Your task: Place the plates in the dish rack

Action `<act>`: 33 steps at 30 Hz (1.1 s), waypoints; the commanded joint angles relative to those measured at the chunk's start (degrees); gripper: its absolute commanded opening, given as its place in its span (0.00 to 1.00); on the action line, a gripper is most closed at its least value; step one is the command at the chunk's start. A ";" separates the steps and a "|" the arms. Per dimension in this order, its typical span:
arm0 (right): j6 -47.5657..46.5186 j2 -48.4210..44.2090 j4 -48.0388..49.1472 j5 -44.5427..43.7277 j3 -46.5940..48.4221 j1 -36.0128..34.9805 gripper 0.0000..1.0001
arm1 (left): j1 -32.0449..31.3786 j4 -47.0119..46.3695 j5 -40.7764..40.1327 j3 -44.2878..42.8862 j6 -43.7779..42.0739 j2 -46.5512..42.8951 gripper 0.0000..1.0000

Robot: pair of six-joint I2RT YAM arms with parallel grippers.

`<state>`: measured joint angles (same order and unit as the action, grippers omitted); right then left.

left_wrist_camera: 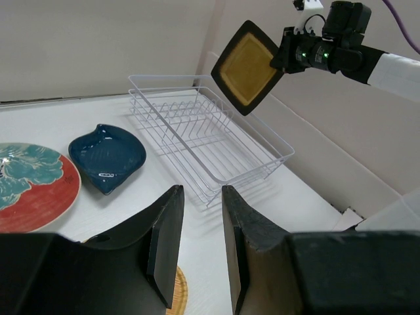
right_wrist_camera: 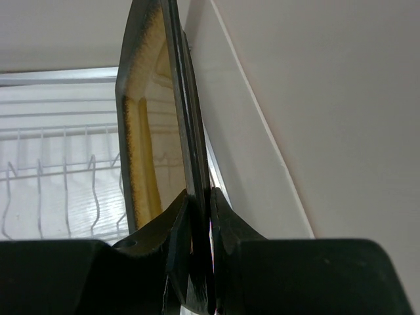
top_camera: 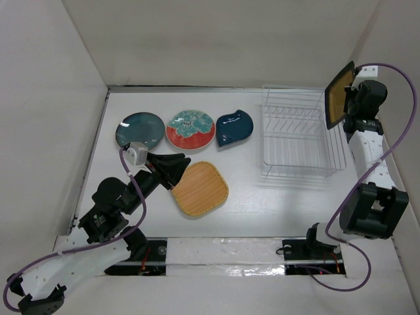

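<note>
Currently R end effector (left_wrist_camera: 287, 54) grips black-rimmed plate (left_wrist_camera: 247, 65)

- Dark teal round plate (top_camera: 140, 129): flat on the table, far left.
- Red-rimmed floral plate (top_camera: 190, 129): flat, just right of it.
- Navy leaf-shaped plate (top_camera: 234, 127): flat, between the floral one and the rack.
- Tan woven plate (top_camera: 200, 189): flat, nearer than that row.
- Black-rimmed tan plate (top_camera: 340, 95): up on edge in the air by the rack's far right corner, pinched in the right gripper (right_wrist_camera: 199, 216).
- Dish rack (top_camera: 298, 172): white wire, tines upright, far right.
</note>
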<state>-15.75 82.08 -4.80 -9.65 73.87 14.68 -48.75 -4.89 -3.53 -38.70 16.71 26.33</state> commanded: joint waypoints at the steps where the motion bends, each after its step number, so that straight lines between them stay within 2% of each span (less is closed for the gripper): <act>1: -1.83 -1.05 10.69 -0.55 5.59 0.44 0.00 | -0.64 -2.15 -0.95 -1.20 -0.89 -0.58 0.27; 20: -2.97 2.82 12.44 -3.97 2.16 -2.89 0.00 | -1.17 -2.06 -0.86 -1.03 -0.98 -0.22 0.27; 26: -4.64 4.22 13.93 -7.66 0.23 -5.36 0.00 | -1.17 -2.15 -0.78 -1.03 -0.89 -0.31 0.27; 33: -3.94 2.74 14.82 -9.25 0.31 -5.36 0.00 | -1.17 -2.15 -0.69 -1.03 -0.89 -0.05 0.27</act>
<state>-19.53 88.16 -2.11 -15.40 72.07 9.15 -49.54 -4.86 -4.32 -38.70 16.38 26.24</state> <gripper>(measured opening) 0.197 0.269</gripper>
